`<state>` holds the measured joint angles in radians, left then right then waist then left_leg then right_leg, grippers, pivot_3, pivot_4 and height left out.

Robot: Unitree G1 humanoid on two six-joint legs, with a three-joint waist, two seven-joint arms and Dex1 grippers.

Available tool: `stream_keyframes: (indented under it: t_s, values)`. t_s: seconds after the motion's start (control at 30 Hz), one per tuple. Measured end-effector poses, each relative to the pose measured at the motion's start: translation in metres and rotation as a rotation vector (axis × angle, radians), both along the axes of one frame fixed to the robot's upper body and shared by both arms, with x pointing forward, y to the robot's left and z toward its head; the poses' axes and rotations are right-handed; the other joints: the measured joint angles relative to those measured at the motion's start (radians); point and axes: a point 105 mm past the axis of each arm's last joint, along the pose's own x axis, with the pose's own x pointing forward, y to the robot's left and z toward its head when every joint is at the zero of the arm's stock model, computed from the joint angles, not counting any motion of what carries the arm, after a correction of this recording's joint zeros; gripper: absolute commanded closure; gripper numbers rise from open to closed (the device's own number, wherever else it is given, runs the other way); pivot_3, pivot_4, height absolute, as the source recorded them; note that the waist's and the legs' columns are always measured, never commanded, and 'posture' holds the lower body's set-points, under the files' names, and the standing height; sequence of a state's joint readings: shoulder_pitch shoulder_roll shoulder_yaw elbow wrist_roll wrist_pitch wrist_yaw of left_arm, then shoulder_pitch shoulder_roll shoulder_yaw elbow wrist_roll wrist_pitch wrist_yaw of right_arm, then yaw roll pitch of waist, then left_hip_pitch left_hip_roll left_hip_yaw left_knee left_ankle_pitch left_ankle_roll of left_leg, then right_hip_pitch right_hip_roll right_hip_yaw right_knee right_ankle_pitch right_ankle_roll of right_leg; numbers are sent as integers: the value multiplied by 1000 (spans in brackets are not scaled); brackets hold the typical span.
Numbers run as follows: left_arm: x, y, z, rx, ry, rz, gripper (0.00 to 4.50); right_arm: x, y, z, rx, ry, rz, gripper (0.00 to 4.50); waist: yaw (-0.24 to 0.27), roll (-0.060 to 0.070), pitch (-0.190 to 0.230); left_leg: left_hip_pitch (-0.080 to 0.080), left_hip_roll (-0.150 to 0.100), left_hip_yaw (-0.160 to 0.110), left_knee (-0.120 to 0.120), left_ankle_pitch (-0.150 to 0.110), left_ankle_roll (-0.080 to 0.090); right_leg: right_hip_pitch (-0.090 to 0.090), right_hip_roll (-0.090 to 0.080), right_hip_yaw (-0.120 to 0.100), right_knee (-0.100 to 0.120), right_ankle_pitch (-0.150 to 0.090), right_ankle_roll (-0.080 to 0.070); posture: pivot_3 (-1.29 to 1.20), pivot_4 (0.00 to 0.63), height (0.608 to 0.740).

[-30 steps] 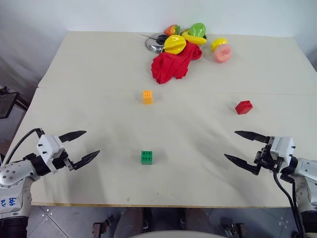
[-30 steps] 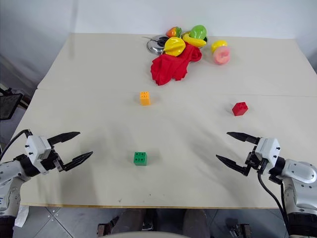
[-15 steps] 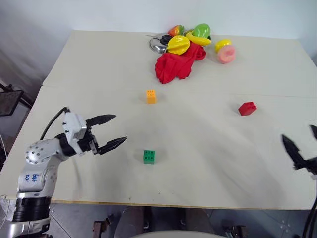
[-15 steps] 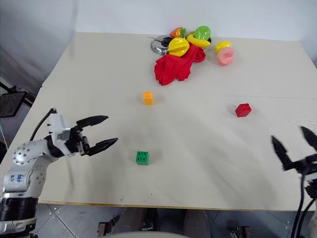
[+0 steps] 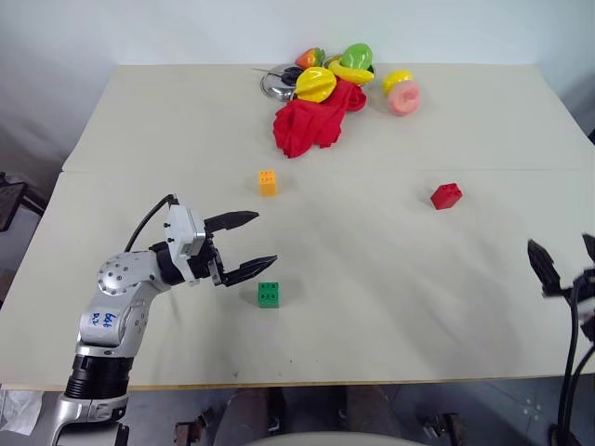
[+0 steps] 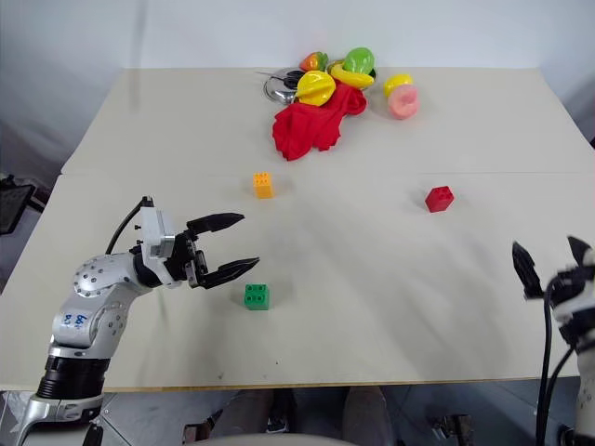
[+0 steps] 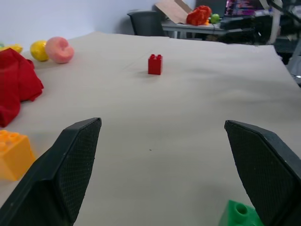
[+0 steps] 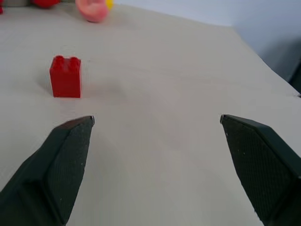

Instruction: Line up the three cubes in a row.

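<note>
3 cubes apart on the table, none held. Orange-yellow cube toward the middle, nearer the far edge, just in front of the red cloth and toy fruits heaped by the far edge. Red cube well toward the right edge. Green cube near the front edge, left of centre. Left gripper spread wide, empty, just beside and left of the green cube, not touching. Right gripper at the right edge, fingers wide apart, seemingly empty though partly cut off.
</note>
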<state>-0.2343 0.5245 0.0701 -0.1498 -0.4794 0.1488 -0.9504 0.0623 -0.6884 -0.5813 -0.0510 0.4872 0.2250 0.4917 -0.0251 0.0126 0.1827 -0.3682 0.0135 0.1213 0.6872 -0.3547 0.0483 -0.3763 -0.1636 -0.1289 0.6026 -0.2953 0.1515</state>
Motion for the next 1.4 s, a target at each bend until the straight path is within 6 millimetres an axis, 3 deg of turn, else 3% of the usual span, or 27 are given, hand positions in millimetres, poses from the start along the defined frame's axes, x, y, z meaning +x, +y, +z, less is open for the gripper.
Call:
stream_keyframes:
  t_s: [0.23, 0.3, 0.6, 0.7, 0.77, 0.93, 1.03, 1.1, 1.23, 1.3, 1.4]
  values:
    - [-2, 0, -11, 7, 15, 28, 35, 71, 35, 15, 31, 202, 63, 0, 2, 0, 0, -3, -1, -2, 4, 0, 1, -1, -1, -2, 1, 0, 0, 0, 150, 740]
    - [-2, 0, -11, 10, 15, 30, 35, 82, 41, 16, 28, 238, 71, 0, 10, 0, 0, -4, 0, -3, 5, 0, 0, -1, -1, -3, 2, 0, 0, 0, 150, 740]
    - [-1, 2, -11, 14, 10, 53, 35, 122, 52, -18, 80, 391, 61, 0, 20, 0, 0, -6, -1, -3, 5, 0, 1, -1, -1, -5, 1, 0, 0, 0, 150, 740]
    - [-1, 2, -11, 14, 9, 54, 0, 131, 53, -18, 78, 378, 62, 617, 20, 0, 0, -6, -1, -3, 5, 0, 1, -1, -1, -5, 1, 0, 0, 0, 150, 740]
    - [-1, 2, -11, 14, 9, 56, 0, 135, 53, -16, 73, 363, 69, 1327, 20, 0, 0, -6, -1, -3, 5, 0, 1, -1, -1, -5, 1, 0, 0, 0, 150, 740]
    - [-1, 4, -11, 20, 9, 61, 0, 136, 58, -16, 59, 372, 117, 2961, 19, 0, 0, -6, -1, -3, 5, 0, 1, -1, -1, -5, 1, 0, 0, 0, 150, 740]
    - [0, 7, -10, 25, 5, 69, 0, 133, 62, -16, 69, 407, 173, 2977, 19, 0, 0, -6, -1, -3, 5, 0, 1, -1, -1, -5, 1, 0, 0, 0, 150, 740]
    - [0, 8, -10, 27, 6, 73, 0, 126, 72, -14, 29, 432, 305, 2977, 19, 0, 0, -6, -1, -3, 5, 0, 1, -1, -1, -5, 0, 0, 0, 0, 150, 740]
    - [-1, 11, -11, 38, 8, 77, 0, 89, 126, 4, -234, 379, 876, 2977, 19, 1, 1, -6, -1, -3, 4, 0, 1, -1, 0, -5, -1, 0, 0, 0, 150, 740]
    - [-2, 12, -12, 40, 11, 78, 0, 67, 143, 4, -380, 387, 1124, 2977, 18, 1, 1, -5, -1, -2, 4, 0, 1, 0, 0, -5, -2, 0, 1, 0, 150, 740]
    - [-4, 16, -17, 41, 29, 89, 0, 53, 152, -4, -471, 409, 1292, 2977, 19, 0, 1, -5, 0, -3, 5, 0, 1, 0, 0, -5, -1, 0, 1, 0, 150, 740]
